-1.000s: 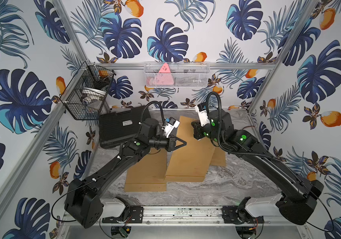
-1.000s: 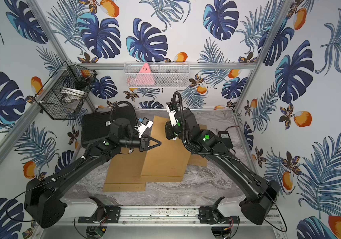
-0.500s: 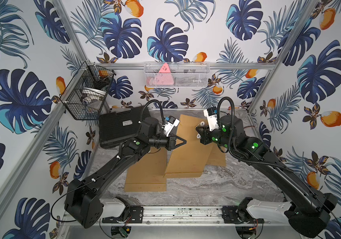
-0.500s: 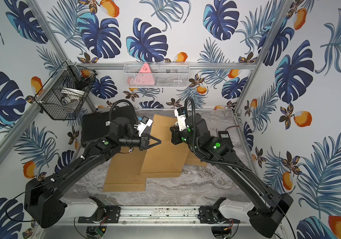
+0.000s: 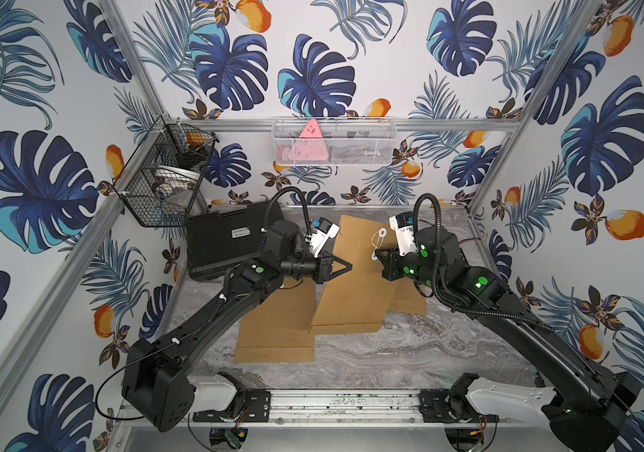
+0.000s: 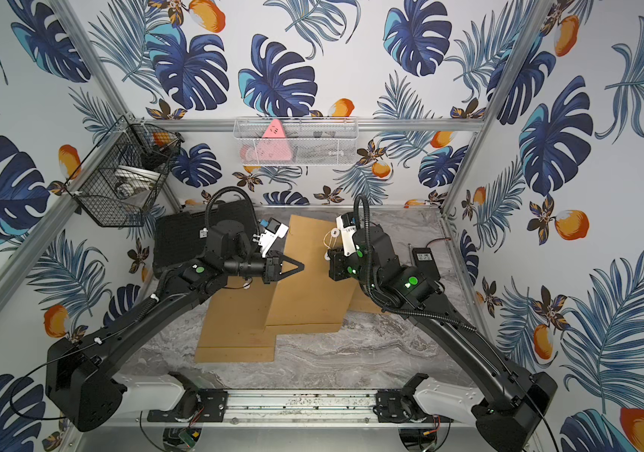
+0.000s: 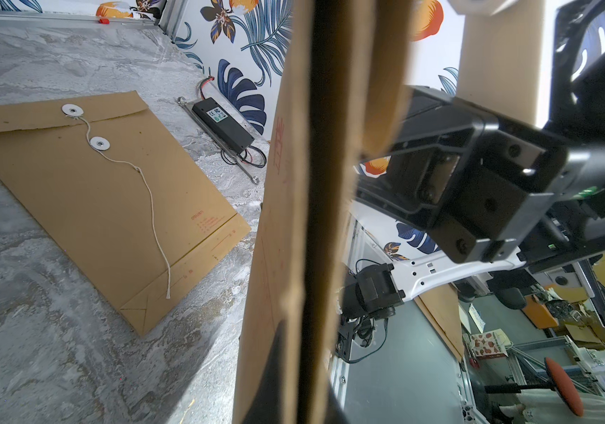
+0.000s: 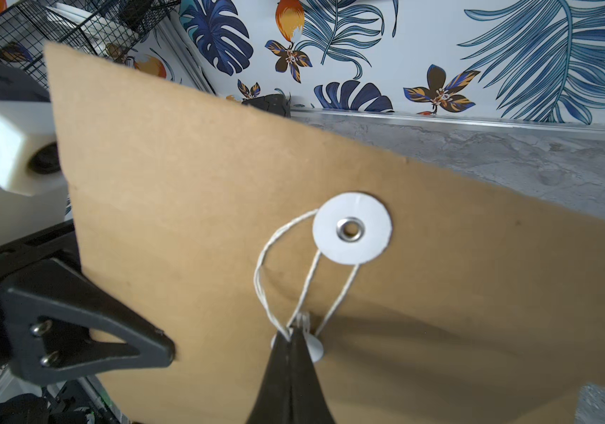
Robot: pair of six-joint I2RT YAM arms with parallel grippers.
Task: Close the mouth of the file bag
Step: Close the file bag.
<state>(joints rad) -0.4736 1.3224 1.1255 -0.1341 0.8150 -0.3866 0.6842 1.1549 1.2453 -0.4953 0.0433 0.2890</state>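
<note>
Two arms are sharing one bag (image 5: 355, 285) at mid-table. The left jaws are clamping its left edge and holding it raised and tilted, mouth end far, while the right jaws, pressed together, are pinching the string (image 8: 306, 282) right beside the lower disc (image 8: 317, 348). The string is running from the upper disc (image 8: 352, 227) down to that pinch in a loose loop plus two straighter strands, so the winding is looking partly done. The next move, I judge, is hinging on the line between the discs. It is lying along the bag's long axis, upper disc farther and lower disc nearer, with the right jaws sitting at its near end. The right arm (image 5: 480, 281) is working nearer to both discs, and the left arm (image 5: 257, 274) is steadying the bag from the opposite side. Whether the bag's near end is resting on the table (image 5: 410, 352) I cannot tell.
</note>
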